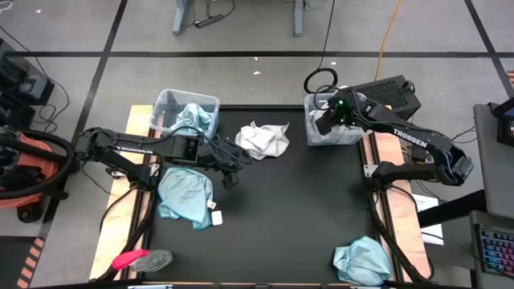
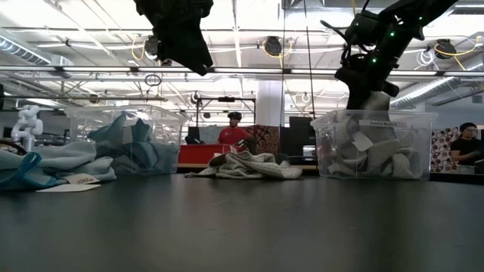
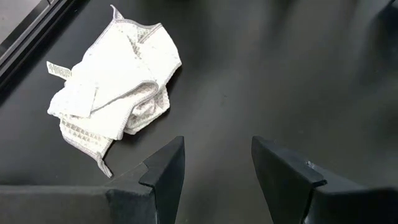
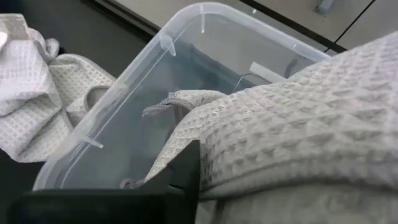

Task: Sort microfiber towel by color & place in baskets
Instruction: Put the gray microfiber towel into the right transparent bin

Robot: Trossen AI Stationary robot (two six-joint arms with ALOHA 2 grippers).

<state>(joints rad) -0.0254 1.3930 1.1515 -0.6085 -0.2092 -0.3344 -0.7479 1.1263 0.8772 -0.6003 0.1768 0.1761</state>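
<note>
Item 1. Right basket (image 1: 359,136): sitting at the bench's far right corner and taking the pale grey-white cloths, so colours stay apart. The right gripper (image 1: 331,119) is hanging directly over it with a grey-white towel (image 4: 298,118) draped against one dark finger (image 4: 180,174); whether the fingers are clasping or letting go of it cannot be told.

Item 2. Left basket (image 1: 165,103): sitting at the far left corner, holding teal cloth (image 1: 195,117).

Item 3. Loose grey-white towel (image 1: 263,140): lying crumpled near the far edge, between the baskets. The left gripper (image 3: 214,165) is hovering beside it with fingers parted and empty, probably lining up for it.

Item 4. Teal towel (image 1: 185,195): lying by the left edge, waiting.

Item 5. Another teal towel (image 1: 363,261): lying at the near right corner, waiting.
</note>
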